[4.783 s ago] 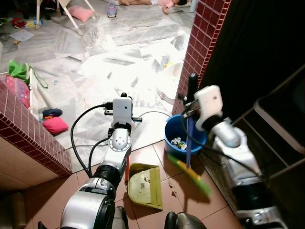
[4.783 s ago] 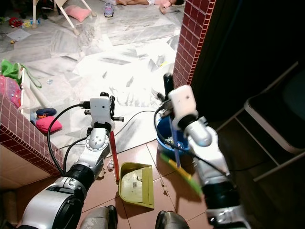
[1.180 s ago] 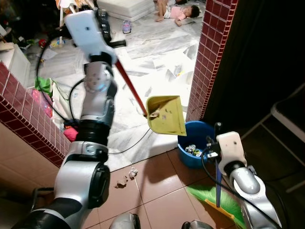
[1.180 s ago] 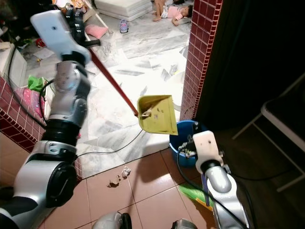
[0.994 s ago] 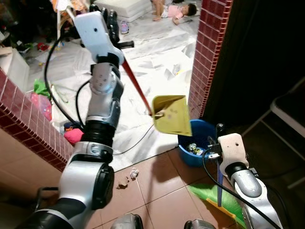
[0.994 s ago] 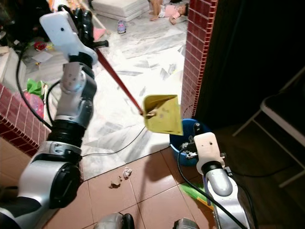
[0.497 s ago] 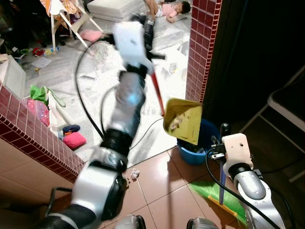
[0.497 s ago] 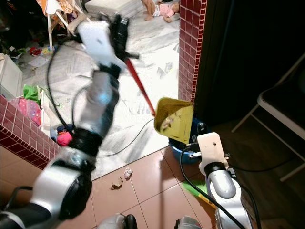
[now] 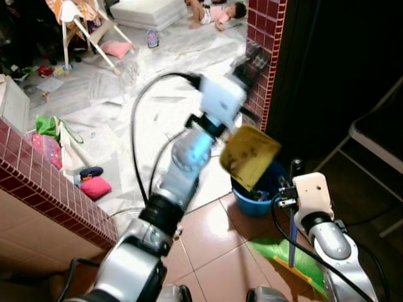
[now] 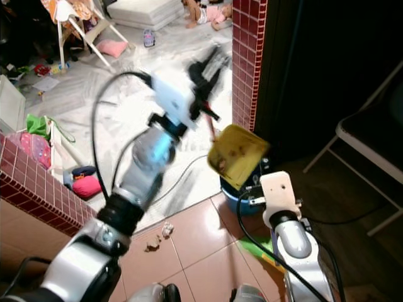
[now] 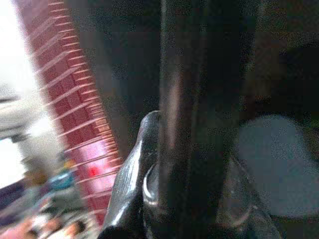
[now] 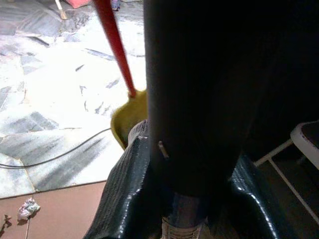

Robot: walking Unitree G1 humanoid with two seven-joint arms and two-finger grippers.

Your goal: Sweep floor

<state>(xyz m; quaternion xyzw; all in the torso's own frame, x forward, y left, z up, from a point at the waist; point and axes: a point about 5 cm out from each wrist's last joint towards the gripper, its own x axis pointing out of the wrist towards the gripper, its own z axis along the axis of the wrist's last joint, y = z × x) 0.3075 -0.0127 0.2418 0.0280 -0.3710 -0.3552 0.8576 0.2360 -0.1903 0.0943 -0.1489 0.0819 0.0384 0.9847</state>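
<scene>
Reaching up and forward, the left gripper (image 10: 203, 74) clamps the red-handled yellow dustpan (image 10: 235, 161), tilted above the blue bucket (image 9: 253, 202), while the right gripper (image 9: 295, 173), held low, grips the broom (image 9: 290, 236) upright.

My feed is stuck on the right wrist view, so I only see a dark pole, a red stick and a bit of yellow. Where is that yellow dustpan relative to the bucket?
Observer: The yellow dustpan is tilted in the air directly over the blue bucket.
Operator: What carries it?
Observer: The left claw, raised high, grips its red handle.
Operator: And my dark pole?
Observer: It is the broom; its green bristles rest on the brown tiles.
Operator: Any litter left?
Observer: Yes, crumpled scraps lie on the tiles left of the bucket.
</scene>
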